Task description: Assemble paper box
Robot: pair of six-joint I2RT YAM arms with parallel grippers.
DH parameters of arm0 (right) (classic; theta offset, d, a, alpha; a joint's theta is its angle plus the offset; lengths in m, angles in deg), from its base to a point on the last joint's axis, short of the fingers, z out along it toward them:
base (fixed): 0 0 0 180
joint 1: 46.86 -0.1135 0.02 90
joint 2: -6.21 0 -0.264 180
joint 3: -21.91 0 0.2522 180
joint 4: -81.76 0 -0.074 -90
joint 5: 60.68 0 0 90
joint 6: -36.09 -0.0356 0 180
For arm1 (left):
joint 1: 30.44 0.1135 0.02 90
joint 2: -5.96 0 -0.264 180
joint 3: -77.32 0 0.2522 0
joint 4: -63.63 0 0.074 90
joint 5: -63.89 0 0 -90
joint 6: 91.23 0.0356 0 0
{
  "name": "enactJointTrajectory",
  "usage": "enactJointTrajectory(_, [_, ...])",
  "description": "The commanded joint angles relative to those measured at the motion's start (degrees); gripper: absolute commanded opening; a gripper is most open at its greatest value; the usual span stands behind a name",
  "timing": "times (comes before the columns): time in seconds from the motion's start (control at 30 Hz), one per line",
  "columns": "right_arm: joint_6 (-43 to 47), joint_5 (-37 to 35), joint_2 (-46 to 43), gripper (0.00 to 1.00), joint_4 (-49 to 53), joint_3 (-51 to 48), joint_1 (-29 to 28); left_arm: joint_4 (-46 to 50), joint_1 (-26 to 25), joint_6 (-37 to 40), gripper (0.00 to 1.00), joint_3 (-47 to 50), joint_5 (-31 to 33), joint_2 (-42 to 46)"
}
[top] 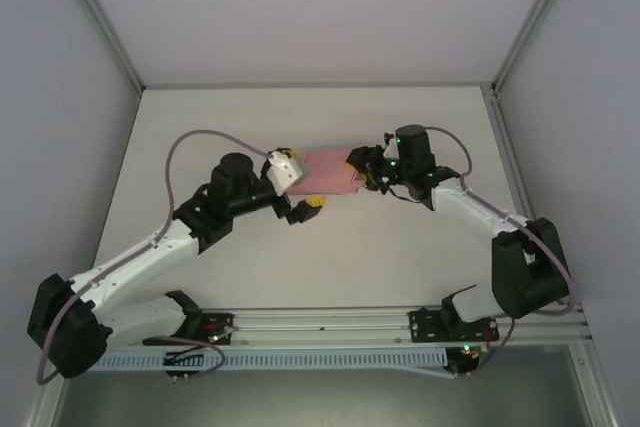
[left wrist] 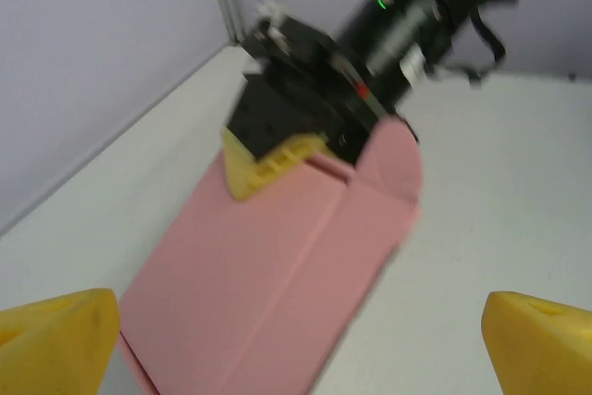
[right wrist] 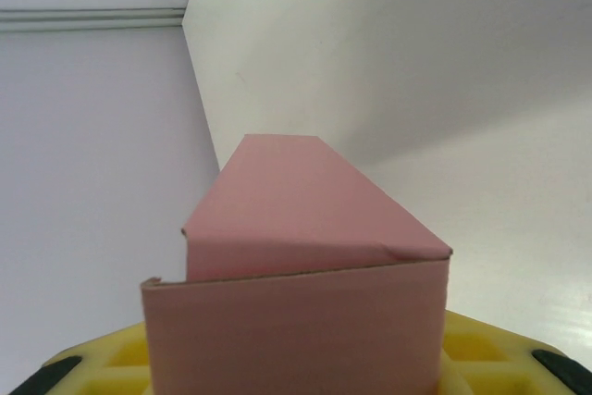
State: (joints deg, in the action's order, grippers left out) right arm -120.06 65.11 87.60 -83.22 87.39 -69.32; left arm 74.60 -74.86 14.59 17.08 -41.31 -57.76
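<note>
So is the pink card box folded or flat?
Partly folded: pink card box shows creases, and its end flap bends up at the right gripper.

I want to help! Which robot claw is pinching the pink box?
The right gripper: its jaws are clamped on one end of the paper box. The left gripper is spread wide open, gripping nothing.

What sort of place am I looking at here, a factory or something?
Probably a robotics lab test cell, not a factory: a white table enclosed by plain walls and aluminium frame posts, with a left arm and right arm bolted to a rail, working on a pink paper box.
</note>
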Motion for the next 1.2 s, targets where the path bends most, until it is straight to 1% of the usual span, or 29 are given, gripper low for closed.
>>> enactJointTrajectory(0.0, [-4.2, 9.2, -1.6, 0.4, 11.5, 3.5, 1.8, 10.1, -3.5, 13.1, 1.0, -3.3, 12.5, -2.9])
enactJointTrajectory(0.1, [-6.8, 13.4, -1.4, 0.4, 12.3, 3.6, 3.0, 12.3, -7.4, 18.5, 1.0, -5.0, 16.6, -5.8])
enactJointTrajectory(0.17, [-7.2, 15.0, -1.2, 0.39, 13.5, 4.0, 3.0, 12.3, -9.0, 20.8, 1.0, -5.7, 20.8, -8.2])
enactJointTrajectory(0.27, [-6.0, 16.3, -1.5, 0.39, 17.0, 5.0, 3.0, 11.4, -9.5, 23.1, 1.0, -6.6, 25.8, -11.3])
enactJointTrajectory(0.4, [-6.8, 18.4, -1.6, 0.41, 18.2, 4.6, 3.0, 10.3, -9.6, 23.1, 0.99, -7.7, 27.9, -13.0])
enactJointTrajectory(0.5, [-7.3, 19.2, -1.5, 0.41, 17.5, 3.7, 3.0, 7.3, -9.6, 23.3, 0.87, -6.4, 28.0, -12.5])
enactJointTrajectory(0.63, [-7.8, 20.1, -0.8, 0.42, 16.7, 2.7, 3.1, 7.0, -9.6, 23.4, 0.61, -6.1, 28.1, -11.6])
enactJointTrajectory(0.67, [-8.1, 19.9, -0.7, 0.43, 16.6, 2.4, 3.0, 6.7, -9.7, 23.5, 0.58, -6.0, 28.0, -11.5])
enactJointTrajectory(0.7, [-8.6, 19.8, -0.7, 0.47, 15.7, 2.1, 3.1, 6.7, -9.7, 23.7, 0.53, -6.2, 28.0, -11.4])
enactJointTrajectory(0.73, [-8.9, 19.7, -0.9, 0.55, 14.9, 1.7, 3.0, 6.7, -9.7, 23.7, 0.48, -6.1, 28.1, -11.4])
enactJointTrajectory(0.8, [-9.3, 18.8, -1.2, 0.54, 13.9, 1.4, 3.1, 6.6, -9.6, 23.9, 0.46, -6.2, 28.1, -11.6])
enactJointTrajectory(0.83, [-9.3, 18.4, -1.4, 0.58, 13.6, 1.4, 3.1, 7.0, -9.6, 24.1, 0.45, -6.4, 28.1, -11.7])
enactJointTrajectory(0.87, [-9.3, 17.7, -1.7, 0.68, 13.4, 1.5, 3.0, 7.5, -9.6, 24.3, 0.45, -6.6, 28.0, -12.0])
enactJointTrajectory(0.9, [-9.1, 17.0, -2.1, 0.71, 13.1, 1.7, 3.2, 8.0, -9.5, 24.4, 0.42, -6.9, 28.0, -12.2])
enactJointTrajectory(0.93, [-8.0, 15.7, -2.6, 0.72, 12.9, 2.0, 3.7, 8.8, -9.6, 24.8, 0.41, -7.3, 28.0, -12.5])
enactJointTrajectory(1.0, [-3.4, 11.0, -4.3, 0.78, 16.1, 3.2, 5.7, 11.9, -9.2, 25.3, 0.41, -8.3, 27.2, -13.1])
enactJointTrajectory(1.07, [3.9, 4.0, -6.8, 0.9, 19.2, 5.1, 8.2, 16.7, -8.1, 25.4, 0.41, -9.9, 24.0, -13.8])
enactJointTrajectory(1.13, [15.3, -5.5, -10.3, 0.92, 22.7, 7.2, 10.8, 22.1, -6.3, 25.8, 0.41, -11.5, 18.7, -14.8])
enactJointTrajectory(1.17, [21.3, -10.4, -12.6, 0.96, 23.3, 7.8, 11.6, 24.2, -5.1, 26.2, 0.41, -12.0, 15.9, -15.2])
